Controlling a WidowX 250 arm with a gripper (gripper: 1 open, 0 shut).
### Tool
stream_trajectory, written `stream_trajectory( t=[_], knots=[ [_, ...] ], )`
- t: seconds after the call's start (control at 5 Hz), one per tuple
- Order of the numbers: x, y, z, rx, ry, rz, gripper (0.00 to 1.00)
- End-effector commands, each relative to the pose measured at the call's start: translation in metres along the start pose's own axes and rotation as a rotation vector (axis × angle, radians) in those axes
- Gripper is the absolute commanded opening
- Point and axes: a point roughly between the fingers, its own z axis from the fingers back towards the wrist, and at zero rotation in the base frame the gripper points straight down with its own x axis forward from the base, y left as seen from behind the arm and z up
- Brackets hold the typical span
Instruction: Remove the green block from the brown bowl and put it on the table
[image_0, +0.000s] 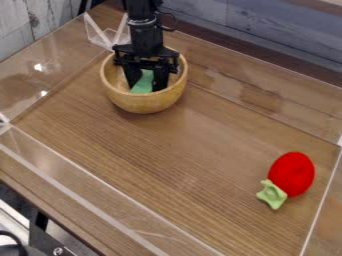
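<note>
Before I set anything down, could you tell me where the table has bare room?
The table looks bare in front of the bowl, and between the bowl and the red toy fruit. It's crowded at the bowl itself, where the fingers are down inside at the green block.

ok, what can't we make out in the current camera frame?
- Fingertips of the gripper: small and dark down in the brown bowl, so their exact contact with the green block can't be read.
- Ends of the green block: covered by the dark fingers in this view.
- Bowl's inner floor: mostly hidden by its near wall, the fingers and the block.
- Rest of the arm: cut off by the top edge.
- Dark item at lower left: cut by the frame edge.
</note>
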Motion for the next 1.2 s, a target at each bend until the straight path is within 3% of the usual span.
stream_trajectory(
  t=[0.0, 0.2, 0.6, 1.0],
  knots=[
    [0.009, -0.003, 0.045, 0.009, -0.126, -0.009, 0.00],
    [0.008, -0.006, 0.053, 0.001, -0.134, -0.010, 0.00],
    [0.001, -0.017, 0.101, -0.046, -0.206, -0.028, 0.00],
    [-0.028, -0.051, 0.095, -0.065, -0.174, -0.150, 0.00]
  ],
)
